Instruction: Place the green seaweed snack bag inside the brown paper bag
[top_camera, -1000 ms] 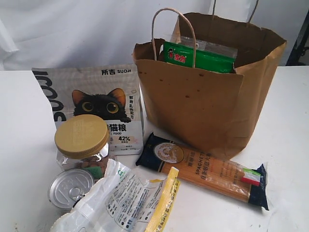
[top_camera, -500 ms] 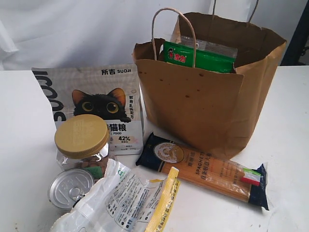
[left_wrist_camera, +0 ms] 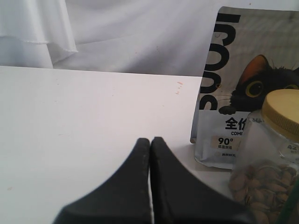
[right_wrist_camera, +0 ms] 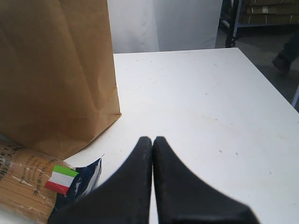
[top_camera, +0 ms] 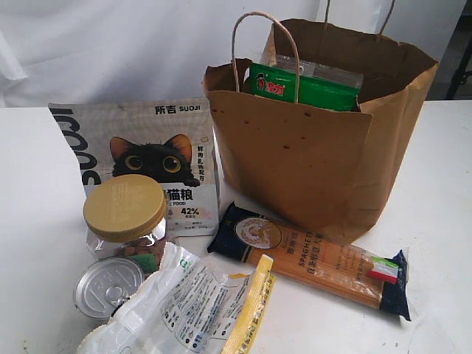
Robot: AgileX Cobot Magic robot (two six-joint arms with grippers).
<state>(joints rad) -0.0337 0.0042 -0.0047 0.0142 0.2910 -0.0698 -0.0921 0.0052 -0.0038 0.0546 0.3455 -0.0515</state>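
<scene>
The green seaweed snack bag [top_camera: 306, 87] stands inside the open brown paper bag [top_camera: 295, 162], its top edge showing above the bag's front wall behind a loop handle. The paper bag's side wall [right_wrist_camera: 56, 70] fills one part of the right wrist view. My right gripper [right_wrist_camera: 153, 139] is shut with nothing in it, well above the white table beside the paper bag. Shut and empty as well, my left gripper [left_wrist_camera: 150, 140] sits over bare table near the cat-food bag. Neither gripper shows in the exterior view.
A grey cat-food bag [top_camera: 147, 158] stands left of the paper bag. In front lie a yellow-lidded jar [top_camera: 125, 210], a tin can [top_camera: 107, 284], a white-and-yellow pouch [top_camera: 192, 306] and a spaghetti packet [top_camera: 317, 258]. The table's far edge [right_wrist_camera: 177, 50] is near.
</scene>
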